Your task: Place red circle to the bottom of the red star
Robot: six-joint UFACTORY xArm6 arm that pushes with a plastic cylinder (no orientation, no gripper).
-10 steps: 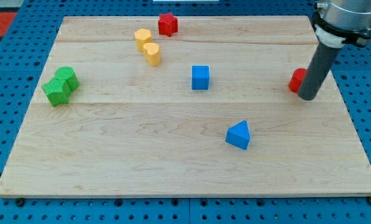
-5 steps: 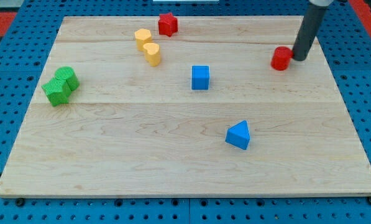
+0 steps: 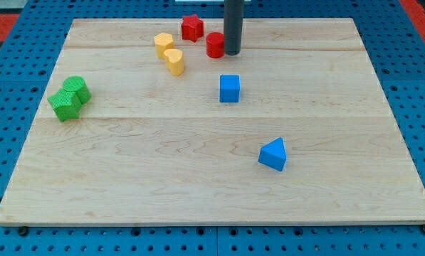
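Positioning is nearly done: the end effector, a gripless rod tip [image 3: 231,52], touches the red circle [image 3: 214,45], needing a leftward nudge beneath the red star [image 3: 191,27].

The dark rod [image 3: 233,25] is coming down from the view's top edge, a little right of centre, and is standing nearly upright with no visible lean to either side. Only its lower stretch is showing; the arm above it is lying outside the view. My tip [image 3: 232,53] is resting at the worktop's height in the upper part of the view. The rod is showing a plain round shaft, dark grey, narrowing slightly from the edge down to its end.
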